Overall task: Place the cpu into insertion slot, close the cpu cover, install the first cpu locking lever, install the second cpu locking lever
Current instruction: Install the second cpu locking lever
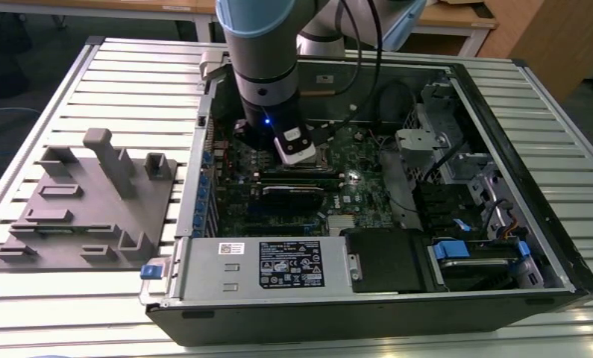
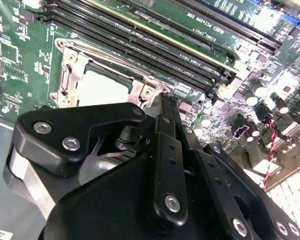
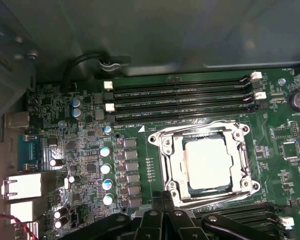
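On the green motherboard (image 3: 90, 165), the cpu (image 3: 208, 159) lies just beyond the hand (image 3: 162, 207), fingers pressed together.

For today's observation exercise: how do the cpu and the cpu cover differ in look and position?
The cpu is a solid pale square plate; the cpu cover is an open silvery metal frame. The cpu sits in the middle; the cpu cover lies around its edges. Both are square and lie flat on the green motherboard.

Slatted metal table (image 1: 127, 74), wooden desks (image 1: 456, 19) behind, grey floor (image 1: 37, 30)
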Robot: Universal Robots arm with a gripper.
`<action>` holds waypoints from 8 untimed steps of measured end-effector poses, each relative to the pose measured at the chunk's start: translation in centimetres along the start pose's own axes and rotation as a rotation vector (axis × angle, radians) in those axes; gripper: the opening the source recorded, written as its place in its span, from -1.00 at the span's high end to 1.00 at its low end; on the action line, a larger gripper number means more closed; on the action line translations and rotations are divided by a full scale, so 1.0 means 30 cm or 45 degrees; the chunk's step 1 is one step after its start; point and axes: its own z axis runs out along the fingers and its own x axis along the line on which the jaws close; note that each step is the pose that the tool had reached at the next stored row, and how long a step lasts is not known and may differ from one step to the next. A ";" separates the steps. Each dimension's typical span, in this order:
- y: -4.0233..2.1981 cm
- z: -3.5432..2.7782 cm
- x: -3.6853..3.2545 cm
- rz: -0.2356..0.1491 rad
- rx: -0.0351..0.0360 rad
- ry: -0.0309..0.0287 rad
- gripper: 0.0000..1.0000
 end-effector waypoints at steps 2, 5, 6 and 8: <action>0.002 0.001 -0.011 0.002 0.0002 -0.0002 0.79; 0.005 0.005 -0.038 0.004 0.0013 -0.0005 0.79; 0.006 0.006 -0.047 0.005 0.0016 -0.0005 0.79; 0.009 0.008 -0.065 0.006 0.0023 -0.0004 0.79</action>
